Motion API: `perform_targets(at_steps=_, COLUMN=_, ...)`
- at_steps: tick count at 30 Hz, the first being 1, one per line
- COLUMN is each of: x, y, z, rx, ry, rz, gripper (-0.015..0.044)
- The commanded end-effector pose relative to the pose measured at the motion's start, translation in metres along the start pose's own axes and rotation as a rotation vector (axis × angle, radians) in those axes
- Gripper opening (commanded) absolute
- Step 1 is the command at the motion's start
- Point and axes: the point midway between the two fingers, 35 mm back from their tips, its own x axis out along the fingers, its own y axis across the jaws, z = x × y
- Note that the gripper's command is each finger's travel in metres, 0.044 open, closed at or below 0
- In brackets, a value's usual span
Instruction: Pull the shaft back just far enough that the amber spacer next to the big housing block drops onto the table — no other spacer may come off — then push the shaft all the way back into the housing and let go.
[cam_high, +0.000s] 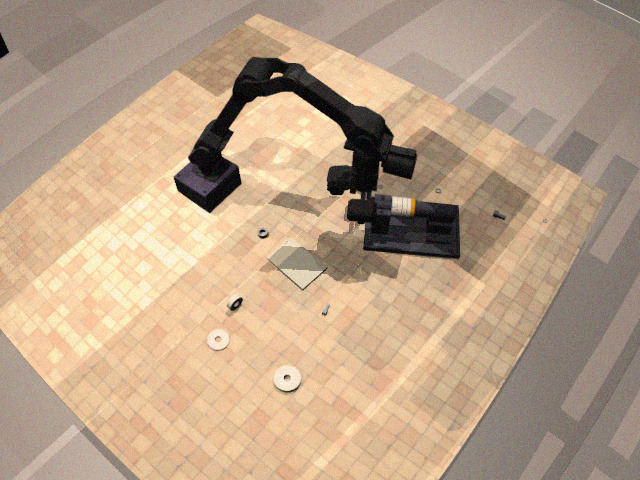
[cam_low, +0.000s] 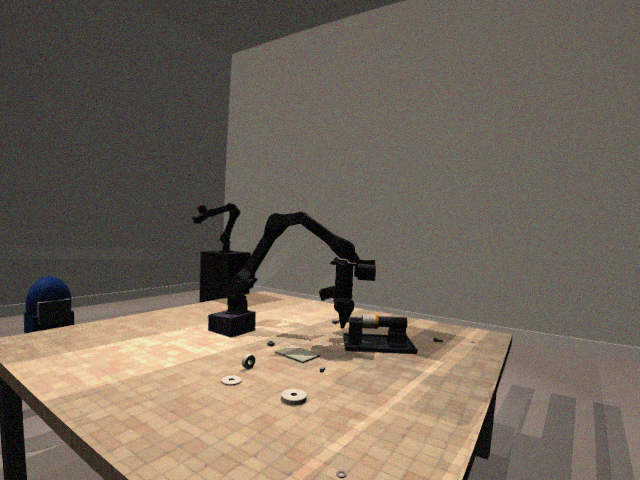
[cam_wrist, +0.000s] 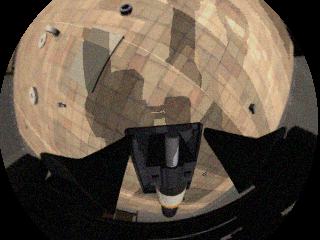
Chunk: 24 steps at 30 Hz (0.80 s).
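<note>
Seemingly, the open pincer (cam_high: 366, 198) (cam_low: 343, 324) (cam_wrist: 168, 135) straddles the smooth, cylindrical shaft (cam_wrist: 172, 150).

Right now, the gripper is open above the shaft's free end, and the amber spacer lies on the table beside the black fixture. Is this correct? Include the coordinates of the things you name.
Not quite: the thin amber ring-shaped spacer (cam_high: 413, 207) (cam_low: 376, 319) (cam_wrist: 170, 207) is on the shaft, after the white ones, as the top view shows. The rest is right.

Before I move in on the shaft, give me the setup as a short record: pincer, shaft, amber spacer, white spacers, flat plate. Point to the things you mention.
pincer: open (cam_wrist: 170, 131), holding nothing, above the shaft's free end
shaft: grey end (cam_wrist: 172, 150) sticking out, ungripped
amber spacer: on the shaft line (cam_high: 413, 207) (cam_low: 376, 320) (cam_wrist: 170, 206), against the big housing block
white spacers: beside the amber one (cam_high: 401, 206) (cam_low: 369, 319) (cam_wrist: 170, 197)
flat plate: on the table (cam_high: 302, 276) (cam_low: 298, 354)
</note>
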Motion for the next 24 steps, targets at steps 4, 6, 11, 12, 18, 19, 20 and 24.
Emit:
perform_targets(at_steps=4, x=0.003, y=-0.001, z=0.000, rx=0.006, ry=0.001, rz=-0.005, gripper=0.0440)
perform_targets(at_steps=6, x=0.006, y=-0.001, z=0.000, rx=0.006, ry=0.001, rz=-0.005, gripper=0.0440)
perform_targets(at_steps=11, x=0.013, y=-0.001, z=0.000, rx=0.006, ry=0.001, rz=-0.005, gripper=0.0440)
perform_targets(at_steps=12, x=0.015, y=-0.001, z=0.000, rx=0.006, ry=0.001, rz=-0.005, gripper=0.0440)
perform_targets(at_steps=18, x=0.019, y=-0.001, z=0.000, rx=0.006, ry=0.001, rz=-0.005, gripper=0.0440)
perform_targets(at_steps=19, x=0.019, y=-0.001, z=0.000, rx=0.006, ry=0.001, rz=-0.005, gripper=0.0440)
perform_targets(at_steps=20, x=0.019, y=-0.001, z=0.000, rx=0.006, ry=0.001, rz=-0.005, gripper=0.0440)
perform_targets(at_steps=24, x=0.019, y=-0.001, z=0.000, rx=0.006, ry=0.001, rz=-0.005, gripper=0.0440)
